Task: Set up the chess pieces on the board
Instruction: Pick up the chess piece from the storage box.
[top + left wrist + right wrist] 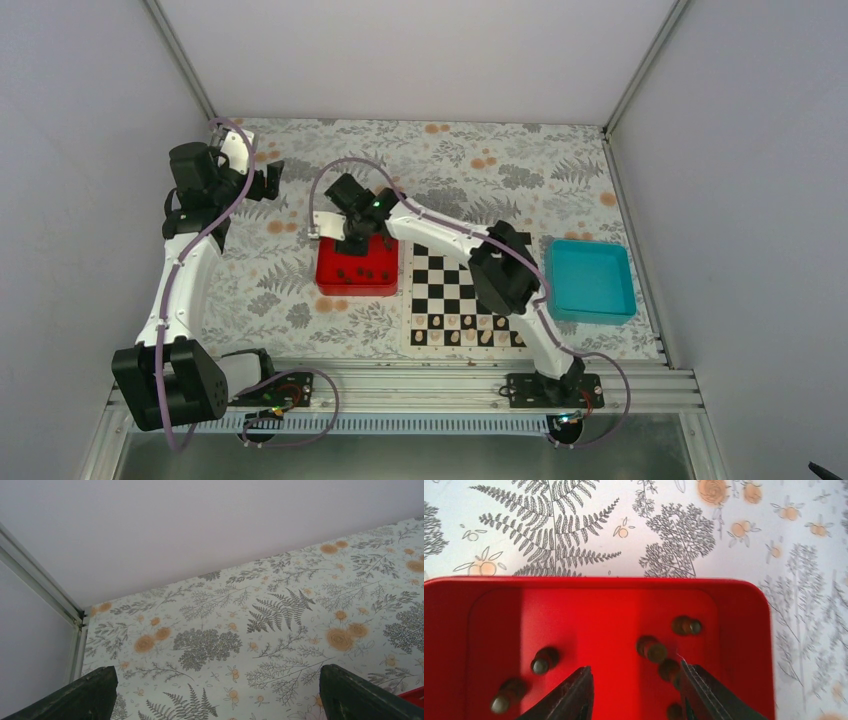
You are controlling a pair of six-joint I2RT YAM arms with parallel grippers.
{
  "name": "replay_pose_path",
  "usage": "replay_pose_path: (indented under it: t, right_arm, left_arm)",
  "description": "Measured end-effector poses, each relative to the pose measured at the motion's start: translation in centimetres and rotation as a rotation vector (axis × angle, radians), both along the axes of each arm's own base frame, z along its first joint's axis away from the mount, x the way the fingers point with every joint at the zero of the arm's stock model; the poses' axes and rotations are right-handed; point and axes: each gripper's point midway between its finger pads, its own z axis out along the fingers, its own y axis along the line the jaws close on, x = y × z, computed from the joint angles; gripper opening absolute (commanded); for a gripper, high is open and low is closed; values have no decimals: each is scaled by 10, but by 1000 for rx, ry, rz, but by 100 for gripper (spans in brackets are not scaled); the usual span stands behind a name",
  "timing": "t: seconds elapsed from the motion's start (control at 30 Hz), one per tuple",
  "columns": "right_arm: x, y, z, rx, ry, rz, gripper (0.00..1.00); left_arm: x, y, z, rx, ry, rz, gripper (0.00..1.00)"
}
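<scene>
Dark chess pieces [655, 650] loose in red tray [599, 610] beside board [440, 283]

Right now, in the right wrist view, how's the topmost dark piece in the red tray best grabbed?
Probably from straight above, the right pincer closing across the round body of the piece: it sits clear of the other pieces, and the tray walls rule out a sideways approach.

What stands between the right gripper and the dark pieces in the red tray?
Nothing visible. The right gripper hangs open directly above the red tray, and the chess pieces lie uncovered on its floor.
</scene>
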Motion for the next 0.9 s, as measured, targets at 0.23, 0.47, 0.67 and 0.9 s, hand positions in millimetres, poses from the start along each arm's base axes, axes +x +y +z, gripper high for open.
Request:
replay_pose_path:
  t: [0.23,0.47,0.67,0.9]
  right_arm:
    - [12,8,-35,-40,-39,-17,47]
    - [23,9,-36,-32,-74,-41,47]
    - [23,12,-36,-21,-73,-35,45]
    - [17,12,-52,-37,-34,-20,44]
  left_arm:
    - [0,2,0,0,0,4,100]
    - [0,2,0,0,-1,6,100]
    - [0,3,0,0,0,8,100]
    - [0,5,0,0,0,11,100]
